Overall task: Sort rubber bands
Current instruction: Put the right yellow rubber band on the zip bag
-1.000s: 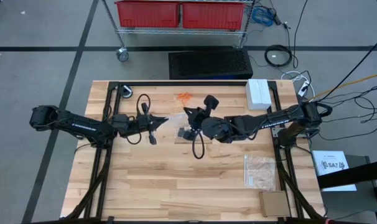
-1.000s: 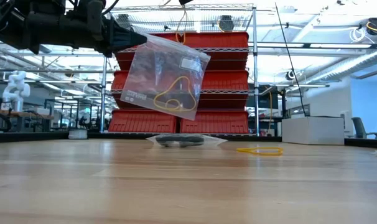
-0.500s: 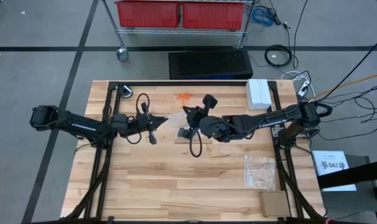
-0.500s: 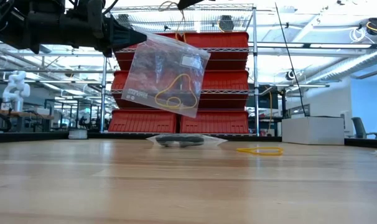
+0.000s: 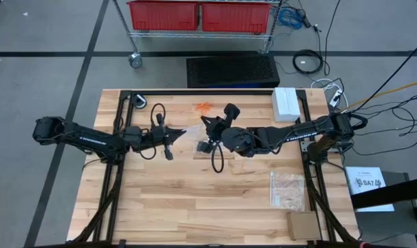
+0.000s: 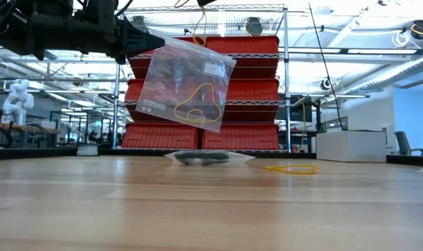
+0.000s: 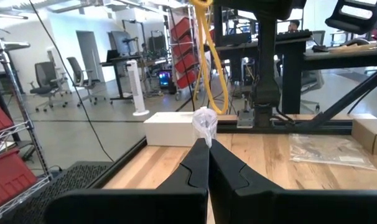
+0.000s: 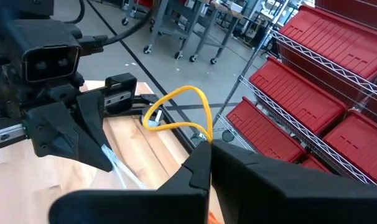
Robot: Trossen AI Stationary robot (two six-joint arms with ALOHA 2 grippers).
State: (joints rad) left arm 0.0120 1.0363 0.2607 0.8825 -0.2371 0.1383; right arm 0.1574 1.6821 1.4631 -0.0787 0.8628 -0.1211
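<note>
So the left gripper (image 6: 159, 42) is pinched tight on the top corner of a clear bag (image 6: 186, 84), hanging it in the air over mid-table, I'd guess so its mouth is reachable from above. One yellow band (image 6: 195, 106) already sits inside it, next to something dark I can't identify.

The right gripper (image 8: 207, 144) has its fingers pressed together on another yellow band (image 8: 176, 112), dangling it just beside and above the bag, so it looks like that one goes in next.

Other piles: orange bands (image 5: 204, 107) at the far edge of the table (image 5: 160, 207), and a yellow loop (image 6: 291, 168) lying flat to the right. A second bag (image 6: 206, 157) lies flat under the hanging one with dark stuff in it, probably the black bands, hard to say.

From above the hanging bag shows only thin and faint between the grippers, and I can't tell if its mouth is actually open.
</note>
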